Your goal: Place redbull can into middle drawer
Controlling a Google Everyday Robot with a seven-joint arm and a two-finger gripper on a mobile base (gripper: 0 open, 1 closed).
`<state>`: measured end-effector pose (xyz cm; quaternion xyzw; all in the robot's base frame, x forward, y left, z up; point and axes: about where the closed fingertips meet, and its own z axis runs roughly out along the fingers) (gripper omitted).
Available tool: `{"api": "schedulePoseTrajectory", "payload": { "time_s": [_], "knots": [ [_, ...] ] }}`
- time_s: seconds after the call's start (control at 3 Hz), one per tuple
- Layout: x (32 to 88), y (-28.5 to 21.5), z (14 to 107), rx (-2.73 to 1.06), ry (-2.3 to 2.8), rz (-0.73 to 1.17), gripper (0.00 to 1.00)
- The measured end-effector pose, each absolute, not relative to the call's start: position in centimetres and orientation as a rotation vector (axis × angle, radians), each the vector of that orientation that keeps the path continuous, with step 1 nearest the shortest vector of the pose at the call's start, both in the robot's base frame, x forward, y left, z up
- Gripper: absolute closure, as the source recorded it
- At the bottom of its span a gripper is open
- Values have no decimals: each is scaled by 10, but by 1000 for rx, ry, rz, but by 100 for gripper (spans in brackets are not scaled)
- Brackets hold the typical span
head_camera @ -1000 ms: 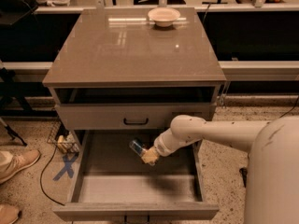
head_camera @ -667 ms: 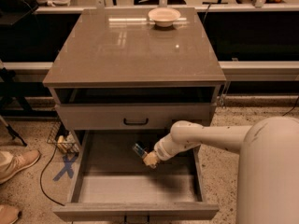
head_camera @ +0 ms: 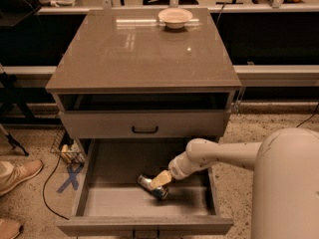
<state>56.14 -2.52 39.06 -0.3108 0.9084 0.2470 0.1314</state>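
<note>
Gripper [head_camera: 159, 181] is down inside the middle drawer [head_camera: 117, 205], close to the centre of its floor, roughly 6 o'clock from the middle of the camera view. Jaws are open at the redbull can [head_camera: 146, 182]; one cream finger [head_camera: 161, 177] lies across the can body. The can is tipped well off upright, silver top toward 10 o'clock, blue end toward 4 o'clock. It sits low over the pale floor, and I can't tell whether it touches. The can is apart from all the drawer walls, the right wall at 3 o'clock being the nearer one. My arm [head_camera: 219, 154] comes in from 3 o'clock, over the drawer's right wall, with the wrist angled down toward 8 o'clock. My body [head_camera: 289, 183] fills the 4 o'clock corner of the view. The drawer is pulled out wide, its front edge at 6 o'clock. Just above it, at 12 o'clock from the gripper, is the closed drawer front [head_camera: 99, 124] with the black handle [head_camera: 145, 130], and above that an open slot under the cabinet top [head_camera: 139, 54]. A cream bowl [head_camera: 175, 18] sits on that top at the far 12 o'clock edge, well apart from the can. At 9 o'clock on the floor: a blue tape X [head_camera: 70, 177] beside the drawer, and a shoe [head_camera: 17, 173] farther out.
</note>
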Motion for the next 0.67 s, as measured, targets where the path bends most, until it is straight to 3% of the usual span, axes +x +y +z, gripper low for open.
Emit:
{"api": "schedulePoseTrajectory", "payload": {
  "time_s": [0.67],
  "knots": [
    [520, -102, 416, -654, 2641, 660, 0]
  ]
}}
